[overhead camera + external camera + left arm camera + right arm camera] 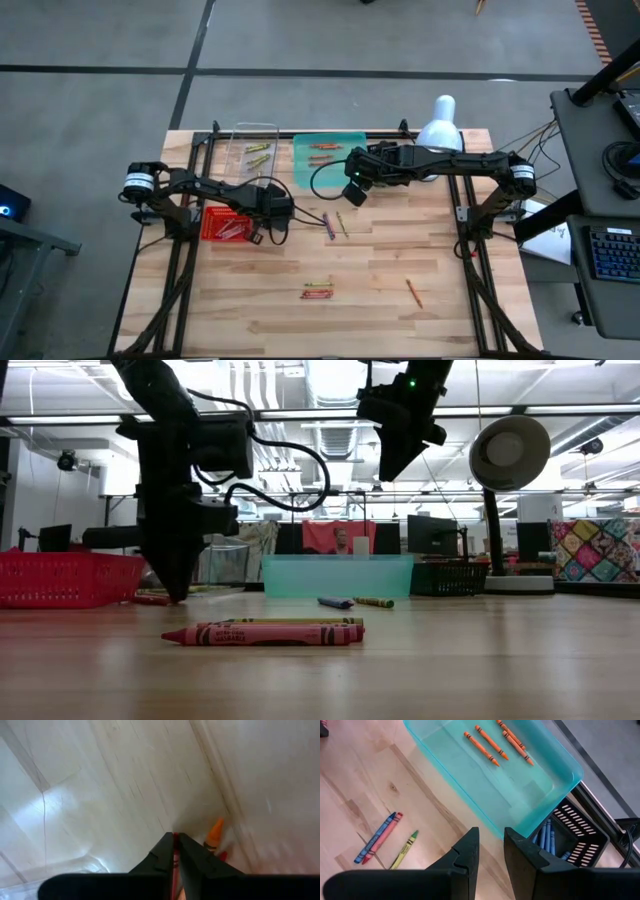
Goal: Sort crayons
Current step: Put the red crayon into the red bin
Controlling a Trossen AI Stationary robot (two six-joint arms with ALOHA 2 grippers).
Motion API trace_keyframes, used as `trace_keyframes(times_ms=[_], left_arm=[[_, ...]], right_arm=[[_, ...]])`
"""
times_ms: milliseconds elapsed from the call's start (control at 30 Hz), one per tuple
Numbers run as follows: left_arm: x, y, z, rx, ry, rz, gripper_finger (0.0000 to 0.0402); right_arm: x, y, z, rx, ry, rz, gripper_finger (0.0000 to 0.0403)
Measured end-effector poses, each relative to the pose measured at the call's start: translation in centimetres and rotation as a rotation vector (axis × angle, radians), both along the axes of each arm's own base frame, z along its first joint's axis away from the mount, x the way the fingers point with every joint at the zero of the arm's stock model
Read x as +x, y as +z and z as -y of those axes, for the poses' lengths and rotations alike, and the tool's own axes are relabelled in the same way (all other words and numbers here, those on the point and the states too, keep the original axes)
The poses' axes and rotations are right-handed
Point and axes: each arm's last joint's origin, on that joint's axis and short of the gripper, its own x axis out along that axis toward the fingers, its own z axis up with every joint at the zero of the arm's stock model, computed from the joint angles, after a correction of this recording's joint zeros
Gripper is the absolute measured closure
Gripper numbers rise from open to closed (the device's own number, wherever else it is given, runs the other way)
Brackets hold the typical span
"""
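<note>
The left gripper [278, 232] is low at the table beside the red basket [222, 224], its fingers [161, 854] shut and empty, something red showing as a thin strip between them, with an orange crayon [215, 834] lying just beside the tips. The right gripper [353, 193] hangs above the near edge of the teal tray [555, 755], empty, fingers slightly spread. Orange crayons [492, 741] lie in the tray, blue ones [546, 834] in a black basket [580, 837] beside it, and a blue, a red and a green crayon [404, 850] lie loose on the table [400, 250], with more [318, 291] nearer the front edge.
</note>
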Motion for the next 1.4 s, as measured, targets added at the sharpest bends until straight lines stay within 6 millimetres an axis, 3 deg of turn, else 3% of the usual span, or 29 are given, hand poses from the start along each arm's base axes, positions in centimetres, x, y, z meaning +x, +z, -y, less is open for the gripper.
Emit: trace_keyframes(times_ms=[267, 500, 667, 800, 1067, 1200, 1400], left_arm=[[0.8, 1.1, 0.0, 0.001, 0.006, 0.026, 0.0401], [1.9, 3.6, 0.0, -0.013, 0.032, 0.034, 0.0402], [2.3, 5.7, 0.6, -0.139, 0.005, 0.116, 0.0401], [2.0, 7.4, 0.9, -0.230, -0.018, 0.209, 0.0401], [0.5, 10.7, 1.0, -0.250, 0.000, 0.365, 0.0401], [-0.5, 10.7, 1.0, -0.259, 0.026, 0.396, 0.0401], [-1.9, 9.2, 1.1, -0.280, 0.055, 0.466, 0.0401]], right_arm=[[0.0, 0.0, 0.0, 0.000, -0.001, 0.000, 0.0323], [0.0, 0.0, -0.2, 0.001, 0.006, 0.000, 0.0323], [0.1, 0.0, -0.4, 0.001, 0.011, 0.000, 0.0323], [0.1, 0.0, -0.7, 0.001, 0.021, 0.000, 0.0323], [0.2, 0.0, -1.1, 0.000, 0.034, -0.001, 0.0323], [0.1, -0.4, -1.4, 0.003, 0.043, -0.014, 0.0323], [0.1, -0.5, -1.6, 0.003, 0.047, -0.016, 0.0323]])
